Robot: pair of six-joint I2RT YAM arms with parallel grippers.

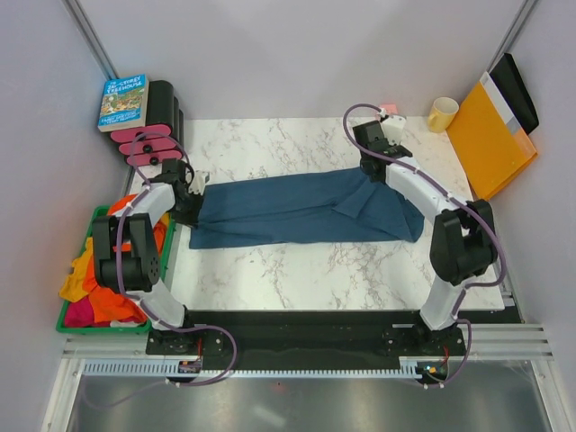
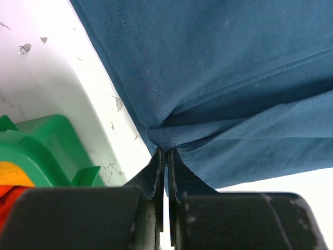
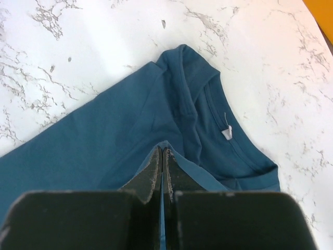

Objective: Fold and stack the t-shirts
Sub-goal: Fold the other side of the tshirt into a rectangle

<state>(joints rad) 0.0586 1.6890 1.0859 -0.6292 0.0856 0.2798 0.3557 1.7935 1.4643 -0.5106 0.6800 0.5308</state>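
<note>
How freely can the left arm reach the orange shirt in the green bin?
Probably not yet: the left arm has its jaws shut on the teal shirt. The orange shirt lies exposed beside it.

Dark teal-blue t-shirt, white table veined grey
My fingers are black; the bin is green, the mug yellow.

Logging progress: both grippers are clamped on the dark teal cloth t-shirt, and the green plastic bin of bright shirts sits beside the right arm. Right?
Not quite: the green plastic bin of bright shirts sits beside the left arm, as the top external view shows. Both the left gripper and right gripper do clamp the dark teal cloth t-shirt.
</note>
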